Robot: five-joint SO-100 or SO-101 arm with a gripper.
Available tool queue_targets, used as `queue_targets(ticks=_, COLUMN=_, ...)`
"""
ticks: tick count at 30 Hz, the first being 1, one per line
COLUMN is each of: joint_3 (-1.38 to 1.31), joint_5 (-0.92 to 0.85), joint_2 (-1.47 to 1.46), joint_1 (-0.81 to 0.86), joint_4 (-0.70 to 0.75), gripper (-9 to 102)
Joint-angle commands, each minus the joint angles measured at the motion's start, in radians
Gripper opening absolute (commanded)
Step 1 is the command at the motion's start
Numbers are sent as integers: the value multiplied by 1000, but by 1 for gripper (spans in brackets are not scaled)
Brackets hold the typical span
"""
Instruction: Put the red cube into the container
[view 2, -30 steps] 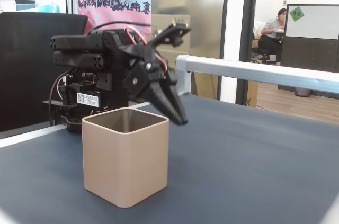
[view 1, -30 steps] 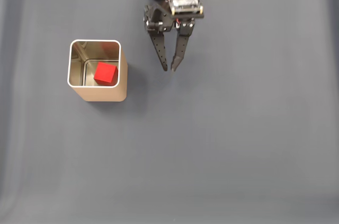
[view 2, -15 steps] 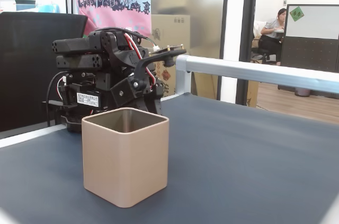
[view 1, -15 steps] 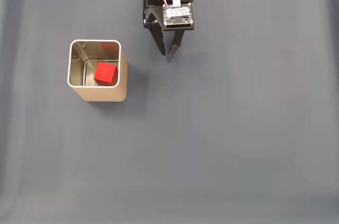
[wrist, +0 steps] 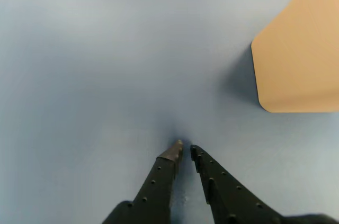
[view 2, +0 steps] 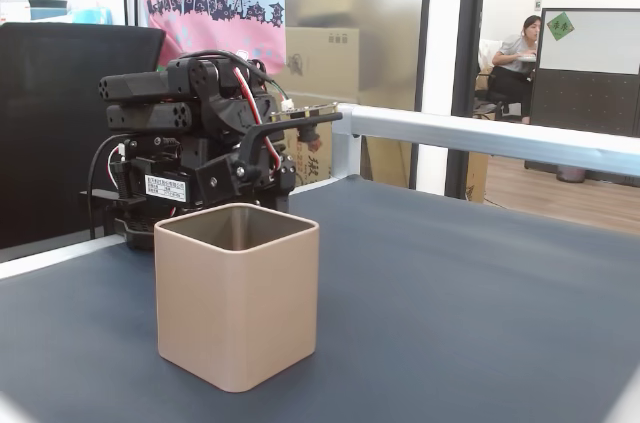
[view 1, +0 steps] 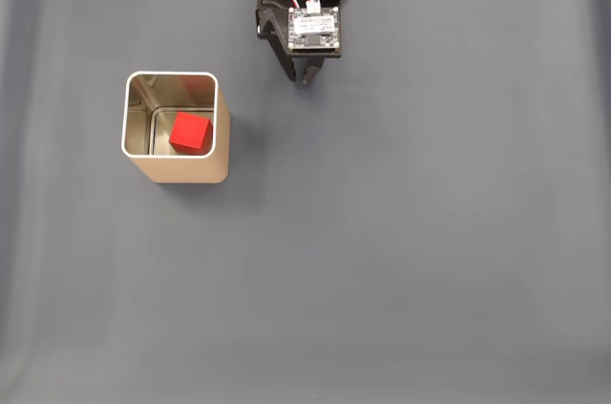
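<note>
Wrist view: gripper point(wrist: 185, 151) empty, tips nearly pressed together just above the table point(wrist: 95, 65), while the red cube point(view 1: 191, 131) sits inside the container point(view 1: 176, 170), so the only real risk I see is a stray sweep sideways knocking the tin.

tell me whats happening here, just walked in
A small robot arm is working over a dark table. The red cube already sits inside the container, on its shiny floor. The gripper holds nothing; its fingers are nearly together and point down at bare tabletop, well apart from the container. In a fixed view the arm is folded up near its base behind the container.
</note>
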Motion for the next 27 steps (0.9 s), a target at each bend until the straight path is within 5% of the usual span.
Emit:
queue_targets(ticks=1, joint_3=11, joint_5=11, joint_2=84, joint_1=20, joint_4=37, gripper=2)
queue_targets(ticks=27, joint_3=11, joint_5=-28, joint_2=84, joint_1=34, joint_4=37, gripper=2)
